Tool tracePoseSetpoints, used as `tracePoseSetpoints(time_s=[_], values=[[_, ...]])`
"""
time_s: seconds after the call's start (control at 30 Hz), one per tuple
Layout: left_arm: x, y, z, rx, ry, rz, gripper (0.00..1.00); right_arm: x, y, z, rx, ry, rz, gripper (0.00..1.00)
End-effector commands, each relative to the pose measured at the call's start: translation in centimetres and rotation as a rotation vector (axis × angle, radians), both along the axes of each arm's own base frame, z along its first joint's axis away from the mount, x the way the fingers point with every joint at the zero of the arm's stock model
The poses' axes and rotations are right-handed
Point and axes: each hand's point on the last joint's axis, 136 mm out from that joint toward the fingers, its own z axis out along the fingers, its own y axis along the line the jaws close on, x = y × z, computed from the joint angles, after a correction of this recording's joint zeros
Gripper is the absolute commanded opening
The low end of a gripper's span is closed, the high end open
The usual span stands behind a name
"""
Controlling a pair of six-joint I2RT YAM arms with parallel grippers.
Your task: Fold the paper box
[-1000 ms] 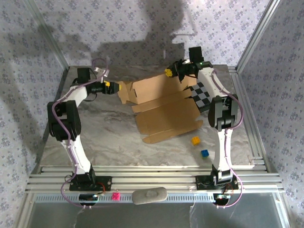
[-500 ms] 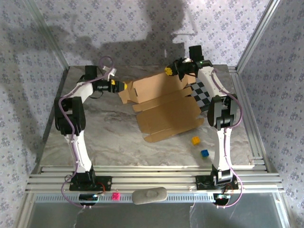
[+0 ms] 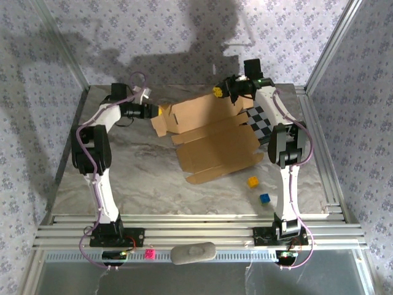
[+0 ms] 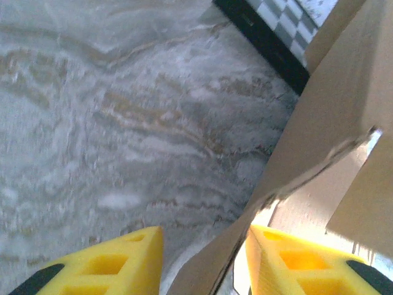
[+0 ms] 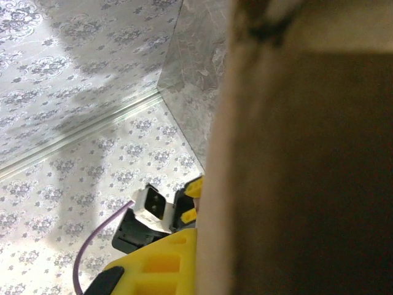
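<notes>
The paper box (image 3: 215, 147) is a brown creased cardboard sheet, flat at the front, with its back panel raised. My left gripper (image 3: 161, 111) is at the sheet's left flap. In the left wrist view the flap's edge (image 4: 288, 184) runs between the yellow fingers (image 4: 110, 264), close to the right one, with a gap on the left; the jaws stand partly apart. My right gripper (image 3: 218, 92) is at the raised panel's top edge. The right wrist view has the cardboard (image 5: 295, 153) lying against its yellow finger (image 5: 159, 261), shut on it.
A black-and-white checkered board (image 3: 261, 121) lies under the box's right side, by the right arm. A yellow cube (image 3: 252, 182) and a blue cube (image 3: 264, 198) sit at the front right. Metal frame posts and papered walls ring the marble table (image 3: 135, 172).
My left gripper has moved right onto the box's left flap and its jaws have narrowed around it. The right gripper and the box have stayed put.
</notes>
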Motion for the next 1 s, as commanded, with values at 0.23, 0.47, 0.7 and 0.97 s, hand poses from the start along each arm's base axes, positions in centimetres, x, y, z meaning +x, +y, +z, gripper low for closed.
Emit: tracePoseSetpoints(time_s=[0.23,0.47,0.7,0.97], values=[[-0.8,-1.0,1.2,0.036,-0.003,0.09,0.26,1.1,1.0,0.7,0.013,-0.045,-0.019,0.0],[0.8,0.2,0.8,0.183,0.058,0.28,0.0,1.0,1.6,0.8,0.011,-0.051,-0.039,0.0],[-0.1,3.8,1.7,0.369,0.13,0.586,0.0,1.2,2.9,1.4,0.037,-0.087,-0.152,0.0],[-2.0,7.1,3.8,0.426,0.141,0.801,0.0,1.7,6.6,1.6,0.201,-0.183,-0.414,0.0]])
